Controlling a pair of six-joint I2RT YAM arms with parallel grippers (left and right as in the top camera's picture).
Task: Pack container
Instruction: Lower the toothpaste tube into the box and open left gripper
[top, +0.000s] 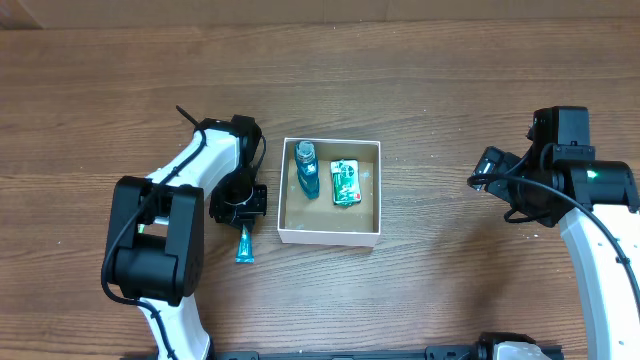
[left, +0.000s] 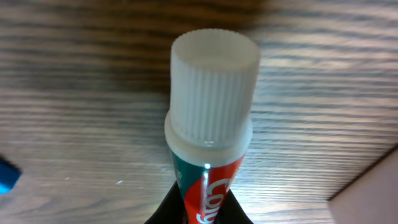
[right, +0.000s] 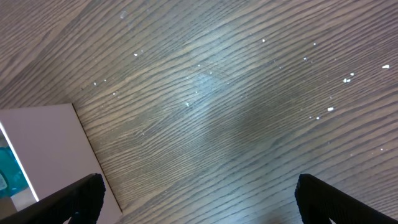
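Note:
The container (top: 329, 236), a shallow white-walled square box with a brown floor, sits mid-table. It holds a blue bottle (top: 307, 168) and a green packet (top: 345, 182). My left gripper (top: 240, 205) is just left of the box. It is shut on a red-and-green toothpaste tube (left: 211, 186) whose white ribbed cap (left: 213, 87) points away from the fingers over the wood. The tube is partly hidden under the gripper in the overhead view. My right gripper (top: 487, 172) (right: 199, 205) is open and empty over bare wood right of the box. The box wall (right: 43, 149) shows at the left of the right wrist view.
The tube's teal tail end sticks out just below my left gripper, and a blue edge (left: 6, 177) shows at the left of the left wrist view. A corner of the box (left: 373, 186) is close on the tube's right. The table is brown wood.

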